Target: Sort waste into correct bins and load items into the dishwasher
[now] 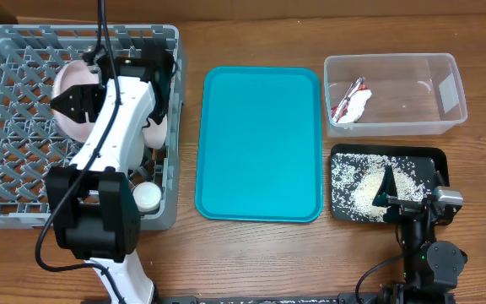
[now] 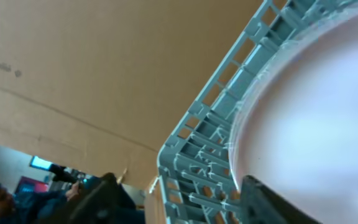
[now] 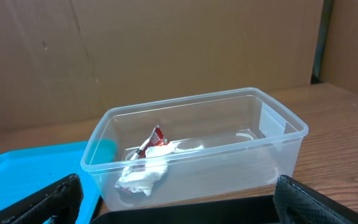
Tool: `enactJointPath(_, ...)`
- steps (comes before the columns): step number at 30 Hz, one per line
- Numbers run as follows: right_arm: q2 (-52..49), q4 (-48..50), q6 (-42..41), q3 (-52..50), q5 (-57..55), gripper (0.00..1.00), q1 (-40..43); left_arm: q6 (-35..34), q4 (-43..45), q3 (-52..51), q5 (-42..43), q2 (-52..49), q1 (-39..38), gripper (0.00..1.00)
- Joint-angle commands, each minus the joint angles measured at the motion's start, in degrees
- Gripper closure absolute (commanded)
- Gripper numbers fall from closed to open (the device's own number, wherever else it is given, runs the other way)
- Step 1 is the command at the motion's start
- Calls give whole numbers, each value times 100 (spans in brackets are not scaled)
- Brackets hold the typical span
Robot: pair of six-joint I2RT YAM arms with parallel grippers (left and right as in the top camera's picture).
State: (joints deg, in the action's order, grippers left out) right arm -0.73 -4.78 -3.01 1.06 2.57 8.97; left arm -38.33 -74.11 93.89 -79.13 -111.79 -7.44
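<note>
Seating the round pale pink plate (image 1: 67, 83) in the grey dish rack (image 1: 7, 67) looks like the step in hand. Left gripper (image 2: 179, 208) fingers spread wide, plate rim just beside one finger, nothing clamped that I can make out. Best to back out straight, not sideways, lest the plate tip off its pegs. Right gripper (image 3: 179, 208) gapes empty over the black tray (image 1: 430, 162) of rice (image 1: 357, 190). Overhead alone shows the tiny cup (image 1: 148, 196) in the rack; left wrist view shows rim against lattice, which the arm partly hides from above
</note>
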Motion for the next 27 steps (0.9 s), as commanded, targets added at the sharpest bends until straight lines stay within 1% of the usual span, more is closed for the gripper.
enactJointPath(1, 55, 17, -39, -59, -31, 0, 20, 114, 4, 101, 11, 39, -459, 29)
enactJointPath(2, 55, 17, -39, -59, -33, 0, 20, 142, 0, 136, 11, 66, -599, 27)
enactJointPath(3, 55, 17, -39, -59, -31, 0, 20, 199, 2, 153, 11, 79, -678, 26)
enactJointPath(4, 55, 17, -39, -59, -31, 0, 20, 422, 2, 212, 11, 111, -916, 23)
enactJointPath(6, 55, 17, -39, -59, -33, 0, 20, 645, -4, 302, 22, 138, -1154, 20)
enactJointPath(8, 55, 17, -39, -59, -31, 0, 20, 710, -195, 516, 157, 205, -1425, 16)
enactJointPath(10, 55, 17, -39, -59, -33, 0, 20, 706, -361, 752, 439, 295, -1587, 16)
enactJointPath(15, 55, 17, -39, -59, -31, 0, 20, 708, -767, 1655, 2404, 822, -1939, 15)
enactJointPath(17, 55, 17, -39, -59, -31, 0, 20, 776, -942, 1989, 3414, 1222, -2022, 13)
enactJointPath(18, 55, 17, -39, -59, -33, 0, 20, 820, -1045, 2096, 3674, 1360, -2044, 12)
enactJointPath(19, 55, 17, -39, -59, -31, 0, 20, 817, -1261, 2295, 4113, 1650, -2070, 7)
enactJointPath(20, 55, 17, -39, -59, -31, 0, 20, 824, -1392, 2415, 4406, 1910, -2072, 0)
enactJointPath(22, 55, 17, -39, -59, -33, 0, 20, 837, -1502, 2479, 4846, 2406, -2072, 0)
enactJointPath(24, 55, 17, -39, -59, -31, 0, 20, 835, -1547, 2479, 5106, 2699, -2072, 0)
enactJointPath(27, 55, 17, -39, -59, -31, 0, 20, 835, -1569, 2479, 5790, 3176, -2072, 0)
